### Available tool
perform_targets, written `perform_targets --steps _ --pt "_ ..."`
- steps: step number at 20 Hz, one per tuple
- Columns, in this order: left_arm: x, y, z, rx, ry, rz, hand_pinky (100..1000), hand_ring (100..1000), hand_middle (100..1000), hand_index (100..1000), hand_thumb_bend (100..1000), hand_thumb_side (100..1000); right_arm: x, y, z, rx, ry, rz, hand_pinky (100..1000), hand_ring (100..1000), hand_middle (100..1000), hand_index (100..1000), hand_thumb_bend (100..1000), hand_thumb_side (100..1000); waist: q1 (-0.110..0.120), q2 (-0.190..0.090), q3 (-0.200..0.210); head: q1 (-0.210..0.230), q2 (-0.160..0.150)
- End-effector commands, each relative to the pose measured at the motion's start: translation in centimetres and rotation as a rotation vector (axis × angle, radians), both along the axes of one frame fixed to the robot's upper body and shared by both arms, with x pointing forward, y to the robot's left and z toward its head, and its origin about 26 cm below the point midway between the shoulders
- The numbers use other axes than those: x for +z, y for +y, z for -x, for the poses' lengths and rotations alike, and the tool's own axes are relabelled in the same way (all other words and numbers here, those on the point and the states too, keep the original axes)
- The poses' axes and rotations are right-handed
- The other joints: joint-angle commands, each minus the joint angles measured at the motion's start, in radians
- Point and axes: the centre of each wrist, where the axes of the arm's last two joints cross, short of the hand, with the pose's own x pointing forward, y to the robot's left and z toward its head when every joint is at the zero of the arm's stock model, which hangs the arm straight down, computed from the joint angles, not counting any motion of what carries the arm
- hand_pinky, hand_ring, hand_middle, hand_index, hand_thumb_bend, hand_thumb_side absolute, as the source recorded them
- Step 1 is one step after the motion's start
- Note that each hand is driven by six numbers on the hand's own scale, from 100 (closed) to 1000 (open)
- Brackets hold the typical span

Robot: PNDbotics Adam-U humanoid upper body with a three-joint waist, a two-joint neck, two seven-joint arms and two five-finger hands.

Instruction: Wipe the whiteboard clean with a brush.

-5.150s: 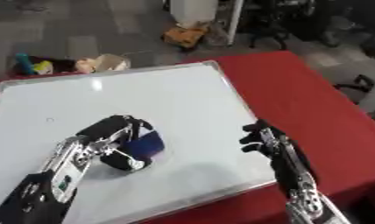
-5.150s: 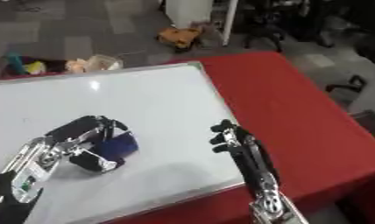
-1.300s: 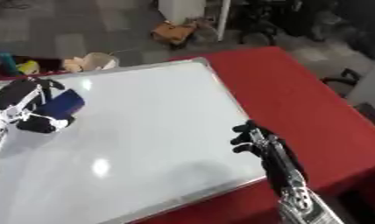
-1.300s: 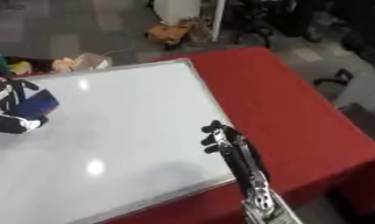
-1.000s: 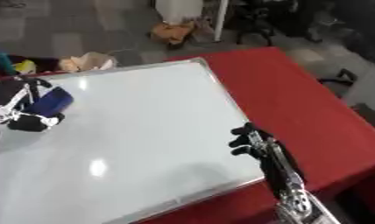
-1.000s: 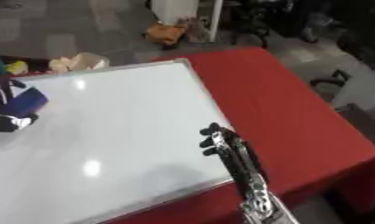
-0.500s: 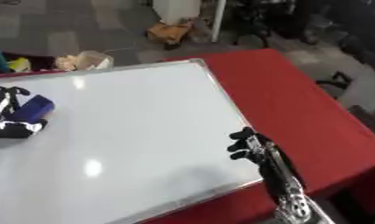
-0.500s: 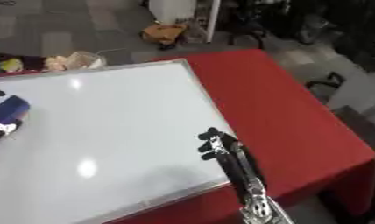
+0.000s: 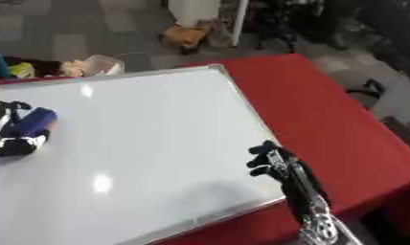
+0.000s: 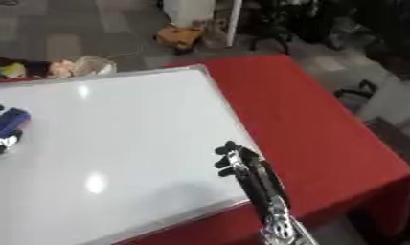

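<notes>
Whiteboard (image 9: 158, 143): blue brush (image 9: 30, 123) is clasped by left hand (image 9: 9, 136) at the edge, where slippage is risked; right hand (image 9: 271, 160) is open, empty.

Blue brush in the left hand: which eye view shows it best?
Left eye view. There the blue brush and the left hand curled around it sit inside the picture, on the whiteboard. In the right eye view both lie at the left edge, and most of the hand is cut off.
</notes>
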Motion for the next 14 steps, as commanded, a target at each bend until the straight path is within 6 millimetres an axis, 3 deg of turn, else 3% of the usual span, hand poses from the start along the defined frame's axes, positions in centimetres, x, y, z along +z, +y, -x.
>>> perform_targets --steps 1,7,14 --pt "1.90 0.29 -0.11 -0.023 -0.058 -0.016 507 507 537 853 669 446 0.44 -0.14 -0.17 0.005 -0.020 0.010 601 636 481 684 100 865 0.004 -0.011 0.002 -0.004 0.001" --pt "2.52 -0.23 0.11 -0.062 -0.100 -0.015 522 531 554 846 667 427 0.43 -0.21 -0.14 0.003 -0.019 0.010 601 636 481 684 100 865 0.003 -0.013 0.003 -0.006 0.002" --pt "2.33 -0.60 0.22 -0.092 -0.089 -0.032 523 541 557 793 573 344 0.47 -0.21 -0.18 0.005 -0.020 0.010 602 636 481 684 100 865 0.003 -0.013 0.005 -0.009 0.004"
